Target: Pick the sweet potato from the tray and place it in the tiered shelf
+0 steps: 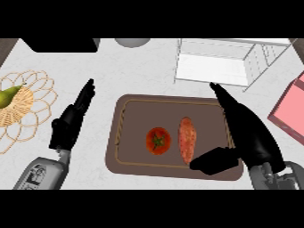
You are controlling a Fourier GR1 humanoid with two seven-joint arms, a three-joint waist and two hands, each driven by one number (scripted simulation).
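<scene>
Head view: my right hand, fingers straight, thumb spread, just beside sweet potato on tray; I should wrap its middle, sparing tomato.

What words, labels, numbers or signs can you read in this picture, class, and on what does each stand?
No text can be read anywhere.
On the left forearm: small dark marks, too blurred to read.
On the tray, sweet potato, tomato, tiered shelf and pink box: no writing shows.

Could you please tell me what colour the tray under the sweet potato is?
The tray is brown, best seen in the head view.
</scene>
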